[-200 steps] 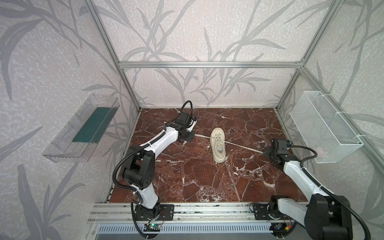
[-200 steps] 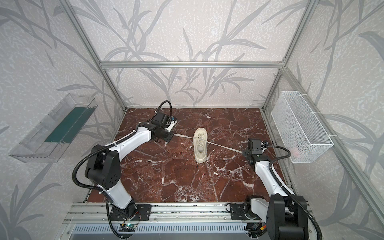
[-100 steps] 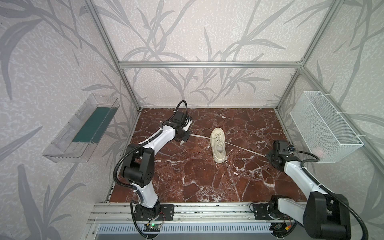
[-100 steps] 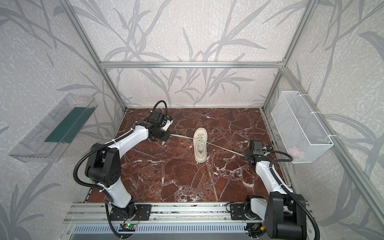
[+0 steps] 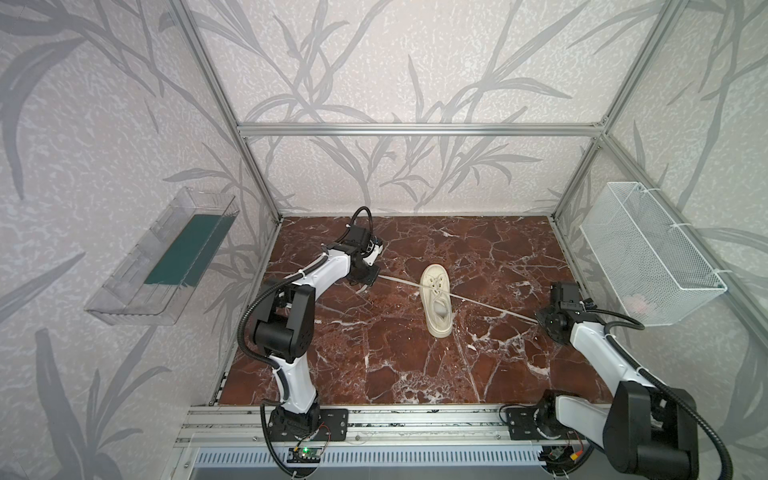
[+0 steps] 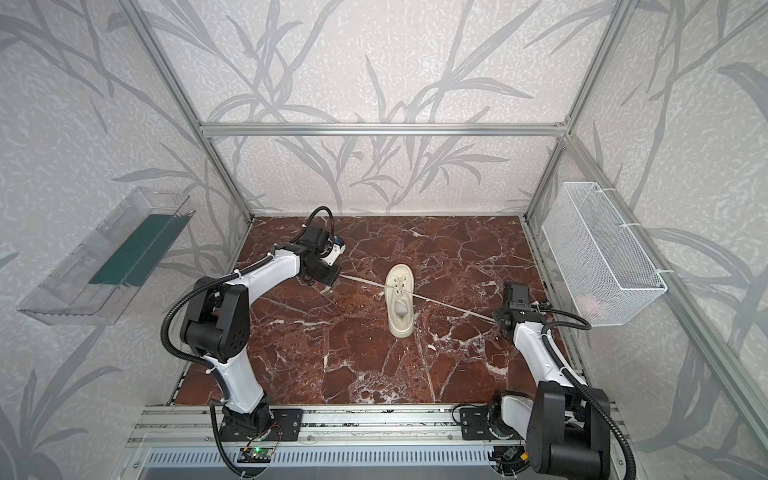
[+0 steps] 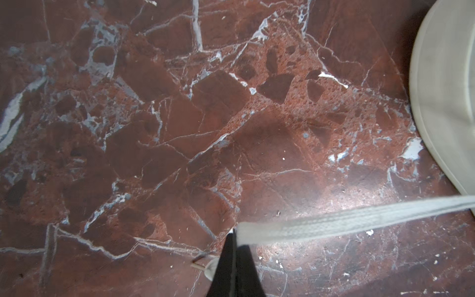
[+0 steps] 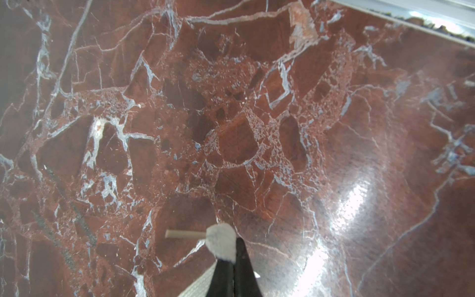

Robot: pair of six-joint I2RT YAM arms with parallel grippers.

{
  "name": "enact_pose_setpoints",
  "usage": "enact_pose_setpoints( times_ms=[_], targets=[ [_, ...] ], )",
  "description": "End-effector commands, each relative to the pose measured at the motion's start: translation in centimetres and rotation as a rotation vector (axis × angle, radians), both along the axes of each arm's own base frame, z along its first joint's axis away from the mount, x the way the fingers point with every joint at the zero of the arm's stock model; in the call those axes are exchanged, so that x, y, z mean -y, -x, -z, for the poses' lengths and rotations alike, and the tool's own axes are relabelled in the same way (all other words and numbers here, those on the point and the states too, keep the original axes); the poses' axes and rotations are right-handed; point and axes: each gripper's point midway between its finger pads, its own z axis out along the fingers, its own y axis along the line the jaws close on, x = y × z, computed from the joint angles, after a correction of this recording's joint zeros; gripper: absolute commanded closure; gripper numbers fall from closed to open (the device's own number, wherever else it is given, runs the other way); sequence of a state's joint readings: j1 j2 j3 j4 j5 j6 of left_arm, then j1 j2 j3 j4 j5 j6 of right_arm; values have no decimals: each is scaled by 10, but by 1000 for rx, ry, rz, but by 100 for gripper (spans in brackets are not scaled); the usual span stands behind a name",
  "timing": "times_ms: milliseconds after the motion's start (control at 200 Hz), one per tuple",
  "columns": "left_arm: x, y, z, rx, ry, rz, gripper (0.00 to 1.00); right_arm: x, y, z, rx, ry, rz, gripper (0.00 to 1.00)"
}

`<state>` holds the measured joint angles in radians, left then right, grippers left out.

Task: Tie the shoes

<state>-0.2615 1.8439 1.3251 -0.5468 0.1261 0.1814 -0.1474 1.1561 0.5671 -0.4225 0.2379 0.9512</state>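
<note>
The cream shoe (image 5: 436,303) (image 6: 400,301) lies on the red marble floor (image 5: 374,353), toe toward the back wall. Its two flat laces run out straight to either side. My left gripper (image 5: 373,277) (image 6: 334,279) is shut on the left lace (image 5: 399,281) (image 7: 347,221), pinched near its end at the closed tips (image 7: 235,241); the aglet (image 7: 198,266) sticks out behind. The shoe's sole (image 7: 447,90) fills one edge of that view. My right gripper (image 5: 539,322) (image 6: 497,321) (image 8: 235,246) is shut on the right lace (image 5: 494,308) (image 8: 221,244), its aglet (image 8: 185,234) poking past the tips.
A white wire basket (image 5: 648,257) hangs on the right wall near the right arm. A clear plastic tray (image 5: 166,257) hangs on the left wall. Aluminium frame posts edge the floor, and a rail (image 5: 374,424) runs along the front.
The left gripper shifted slightly left with its lace, and moved down. The right gripper moved right and down. Both laces stay stretched and the shoe has moved slightly toward the front.
</note>
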Motion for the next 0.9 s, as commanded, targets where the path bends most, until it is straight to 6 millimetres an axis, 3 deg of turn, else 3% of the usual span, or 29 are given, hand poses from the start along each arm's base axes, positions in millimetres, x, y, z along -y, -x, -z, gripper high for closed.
enact_pose_setpoints(
  times_ms=[0, 175, 405, 570, 705, 895],
  targets=[
    [-32, -14, -10, 33, -55, -93, 100, 24, 28, 8, -104, 102, 87, 100],
    [-15, -2, -9, -18, 36, -56, 100, 16, 20, 7, -73, 64, 38, 100],
    [20, 24, -22, -5, 115, 13, 100, -10, -23, -18, 95, -6, -183, 100],
    [43, 54, -37, 16, 101, 65, 100, -19, -47, -42, 164, 7, -295, 100],
    [58, 78, -46, 27, 104, 75, 100, -27, -66, -50, 178, 8, -370, 100],
    [62, 112, -35, -23, 86, 27, 100, -38, -89, -60, 190, 9, -454, 100]
  ],
)
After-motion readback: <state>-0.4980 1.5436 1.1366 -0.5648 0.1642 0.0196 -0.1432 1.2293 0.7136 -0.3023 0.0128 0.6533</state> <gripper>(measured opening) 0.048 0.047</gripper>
